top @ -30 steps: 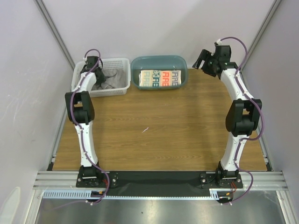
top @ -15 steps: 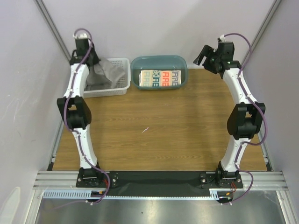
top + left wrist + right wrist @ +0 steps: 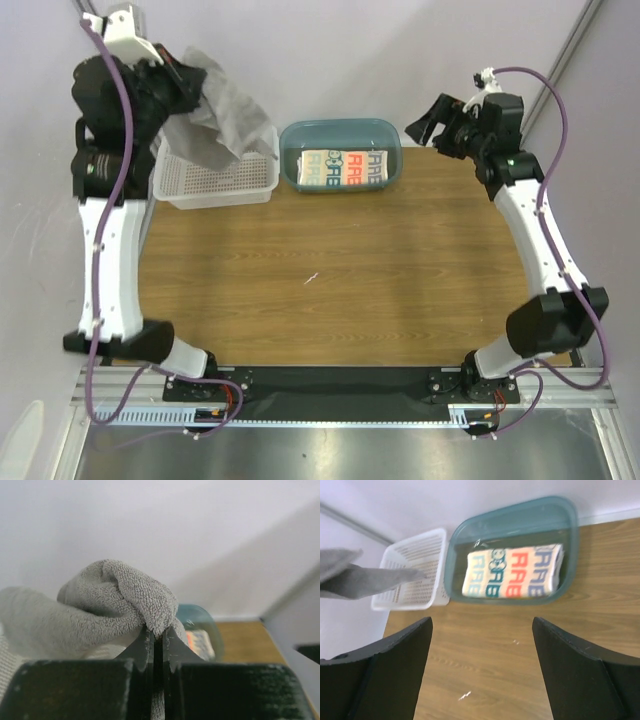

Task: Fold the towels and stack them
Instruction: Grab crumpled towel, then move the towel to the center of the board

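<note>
- Left gripper (image 3: 157, 630): jaws pressed together on a bunched fold of the grey towel (image 3: 215, 115). A second ago it was down inside the white lattice basket (image 3: 215, 185) with the jaws part open.
- Since then the left arm has swung up. The gripper is now high above the basket's left end, and the towel hangs from it over the basket's far rim.
- Top view: the basket floor looks bare. Whether the towel's lowest corner has cleared the rim cannot be told.
- Right gripper (image 3: 425, 125): fingers spread wide, holding nothing. It sits well right of the basket, beyond the teal tub (image 3: 340, 124), and has risen somewhat.
- White lettered towel (image 3: 345, 168): folded, lying in the tub just right of the basket.
- Brown towel: not seen in any view.
- Judgement: the pick from the basket has succeeded. The towel likely needs carrying to the bare wood in front of the basket and spreading before it can be folded. The pinch is on a small fold, so a slip is possible.
</note>
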